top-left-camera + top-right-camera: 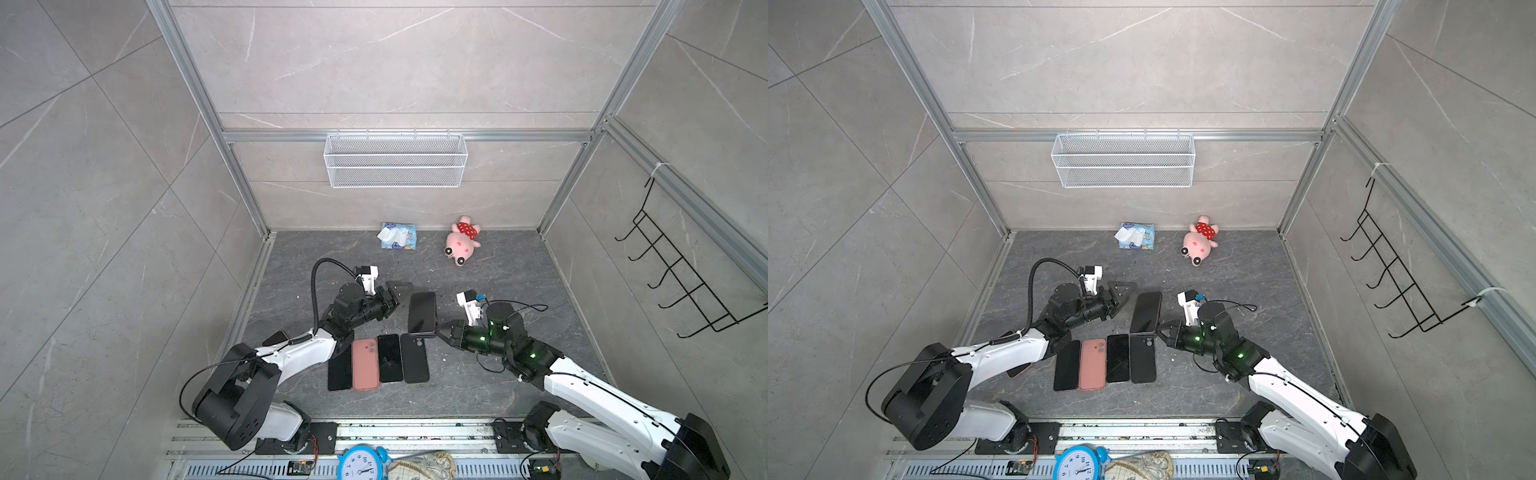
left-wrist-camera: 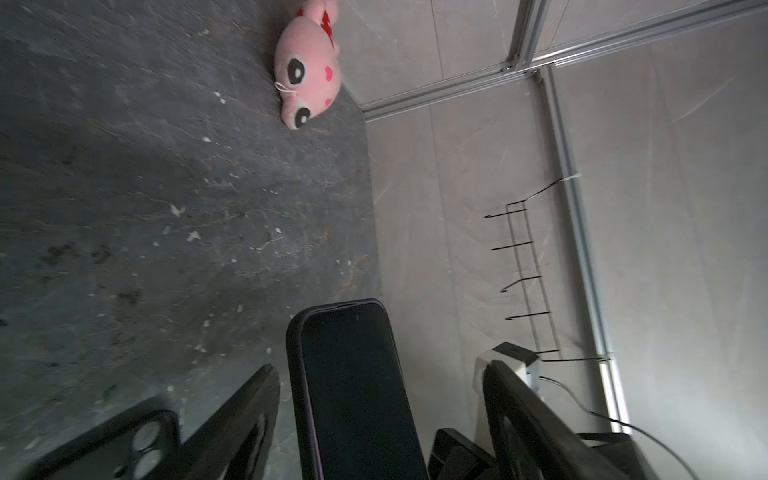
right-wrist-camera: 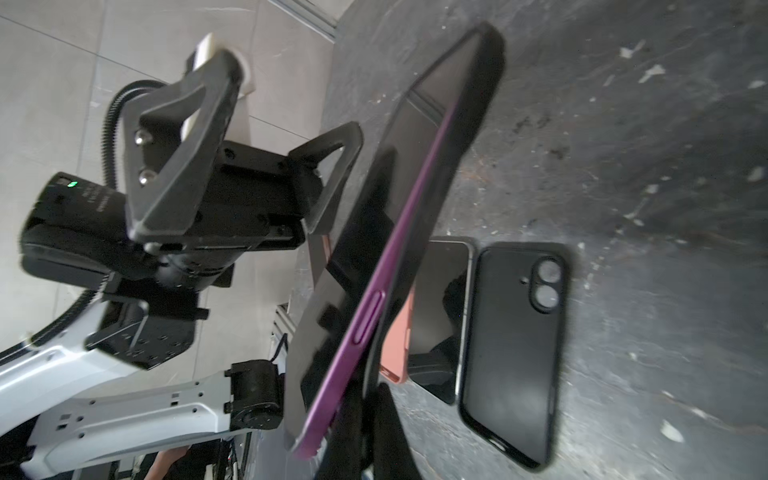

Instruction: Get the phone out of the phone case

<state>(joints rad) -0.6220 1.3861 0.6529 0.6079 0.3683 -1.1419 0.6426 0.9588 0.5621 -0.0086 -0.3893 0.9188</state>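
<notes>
The phone (image 1: 422, 311) (image 1: 1146, 311), dark screen up, hangs tilted above the floor in its black phone case (image 3: 469, 124). Its purple side (image 3: 399, 257) has come away from the case along the near end. My right gripper (image 3: 365, 395) (image 1: 440, 328) is shut on the near edge of the phone case. My left gripper (image 1: 397, 297) (image 2: 380, 365) stands open just left of the phone. In the left wrist view its fingers (image 2: 249, 407) flank the phone (image 2: 353, 395) without touching it.
A row lies on the floor below the phone: a black phone (image 1: 338, 370), a pink case (image 1: 365, 365), another black phone (image 1: 390, 358) and a black case (image 1: 414, 358). A tissue pack (image 1: 398, 236) and pink plush (image 1: 462, 241) lie at the back wall.
</notes>
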